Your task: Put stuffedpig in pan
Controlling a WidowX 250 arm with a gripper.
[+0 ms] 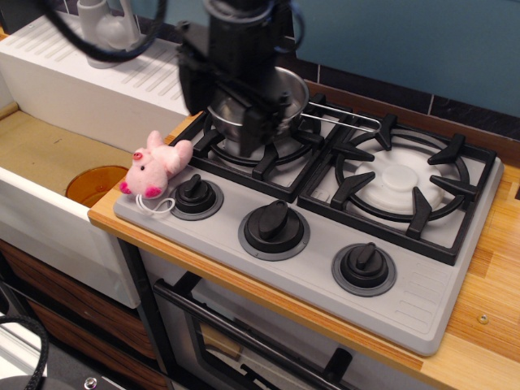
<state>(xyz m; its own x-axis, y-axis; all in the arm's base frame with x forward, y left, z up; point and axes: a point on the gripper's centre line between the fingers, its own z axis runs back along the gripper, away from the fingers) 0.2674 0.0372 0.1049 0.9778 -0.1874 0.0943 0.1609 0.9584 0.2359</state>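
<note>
The stuffedpig [154, 166] is a small pale-pink plush lying on the grey stove's front-left corner, next to the left knob, its white string loop trailing in front. The pan [291, 91], shiny steel with a wire-loop handle [351, 119] pointing right, sits on the back-left burner and is partly hidden by the arm. My black gripper [226, 112] hangs open and empty over the pan's left side, above and right of the pig.
Three black knobs [274, 227] line the stove front. The right burner grate [400, 180] holds nothing. A white sink [49, 154] with an orange drain piece [91, 180] lies left of the stove; a grey faucet [106, 32] stands behind it.
</note>
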